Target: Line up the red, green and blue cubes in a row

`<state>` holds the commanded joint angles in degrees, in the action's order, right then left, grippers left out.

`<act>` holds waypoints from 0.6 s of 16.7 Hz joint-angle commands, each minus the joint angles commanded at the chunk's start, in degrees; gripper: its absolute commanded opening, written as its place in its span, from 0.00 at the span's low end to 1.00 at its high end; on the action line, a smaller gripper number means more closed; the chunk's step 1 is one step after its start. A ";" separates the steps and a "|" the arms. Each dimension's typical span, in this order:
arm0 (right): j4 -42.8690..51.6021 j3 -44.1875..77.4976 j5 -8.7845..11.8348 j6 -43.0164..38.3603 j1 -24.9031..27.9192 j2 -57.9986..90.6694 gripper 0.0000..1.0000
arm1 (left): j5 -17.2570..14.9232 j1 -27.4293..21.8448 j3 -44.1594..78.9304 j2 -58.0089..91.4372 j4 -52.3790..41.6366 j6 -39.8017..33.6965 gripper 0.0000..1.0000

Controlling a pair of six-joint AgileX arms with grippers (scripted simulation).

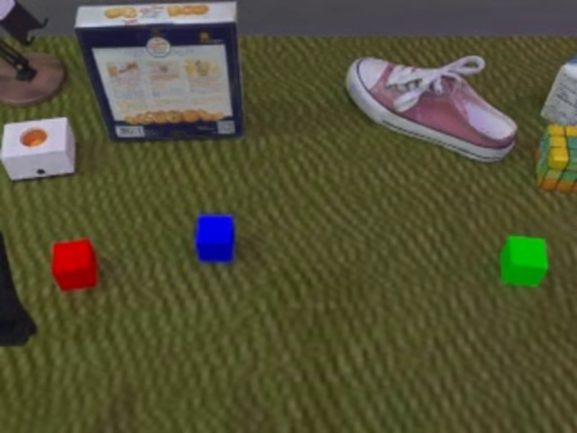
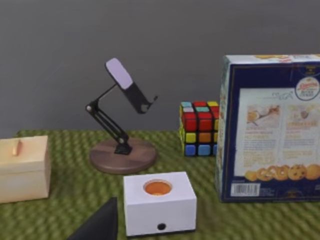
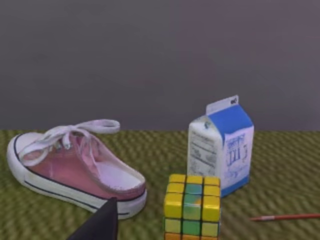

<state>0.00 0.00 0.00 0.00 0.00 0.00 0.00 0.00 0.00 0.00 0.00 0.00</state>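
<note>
Left arm (image 1: 13,311) at left edge.

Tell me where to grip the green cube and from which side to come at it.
Grip the green cube across two opposite flat side faces, coming straight down from above with the right pincer. It sits flat on the mat with open space all round, the puzzle cube well behind it, so a vertical approach looks clearest. Either pair of faces should serve, since its sides are equal.

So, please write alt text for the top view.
Three small cubes sit apart on a green mat: red cube at left, blue cube nearby, green cube far right. Behind them stand a biscuit box and a pink shoe.
</note>
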 joint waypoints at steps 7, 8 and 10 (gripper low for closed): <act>0.00 0.00 0.00 0.00 0.00 0.00 1.00 | -0.01 -0.58 8.28 8.93 -6.04 -1.72 1.00; 0.00 0.00 0.00 0.00 0.00 0.00 1.00 | 0.00 -0.78 11.29 12.53 -8.29 -2.33 1.00; 0.00 0.00 0.00 0.00 0.00 0.00 1.00 | 0.04 -1.22 18.17 21.52 -13.52 -3.68 1.00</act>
<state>0.00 0.00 0.00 0.00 0.00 0.00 0.04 -1.22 18.17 21.52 -13.52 -3.68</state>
